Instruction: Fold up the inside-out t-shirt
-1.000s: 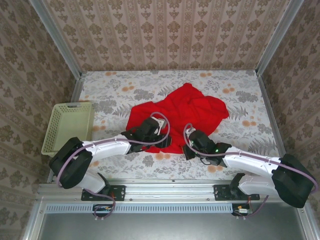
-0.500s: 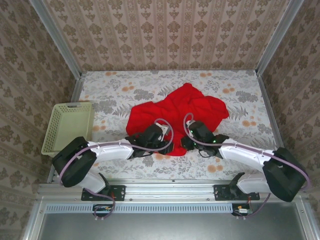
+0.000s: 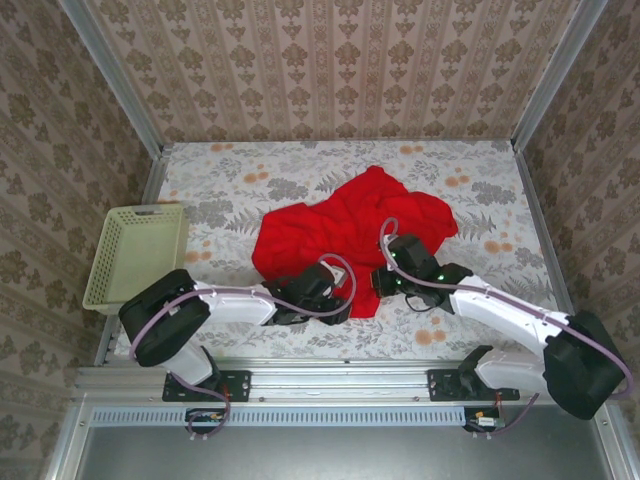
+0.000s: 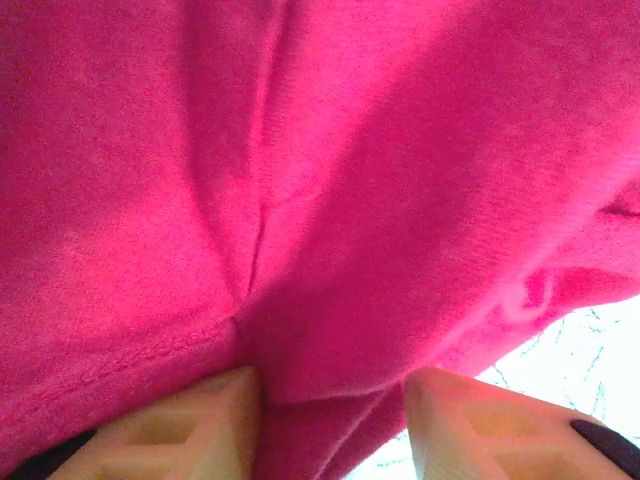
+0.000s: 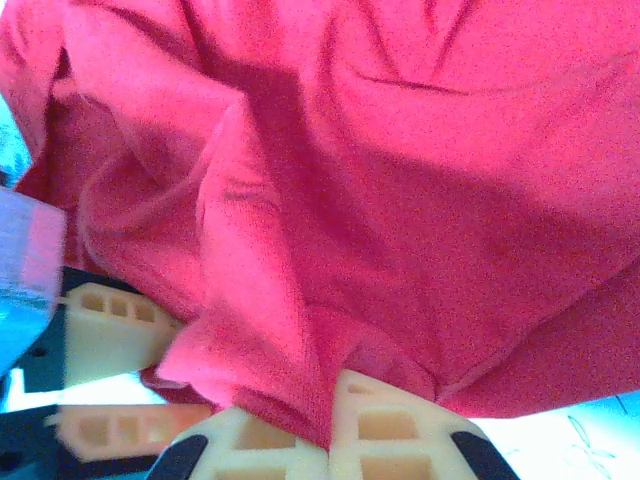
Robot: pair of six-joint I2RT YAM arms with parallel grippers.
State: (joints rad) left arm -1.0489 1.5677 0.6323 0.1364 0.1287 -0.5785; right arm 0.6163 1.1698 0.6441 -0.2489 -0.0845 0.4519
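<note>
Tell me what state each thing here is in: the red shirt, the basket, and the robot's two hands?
t-shirt: lying rumpled on the table, not yet folded.
basket: upright at the table's left edge, empty.
left hand: open, fingers apart with the shirt's near hem between them.
right hand: shut, pinching a bunch of the shirt.

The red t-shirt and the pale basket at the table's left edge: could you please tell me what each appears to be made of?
The t-shirt looks like soft knit cloth, possibly cotton jersey, with a matte finish: fuzzy surface, stitched hem, limp folds. The basket looks like moulded plastic, pale yellow-green: stiff, straight walls with a regular grid of holes.
</note>
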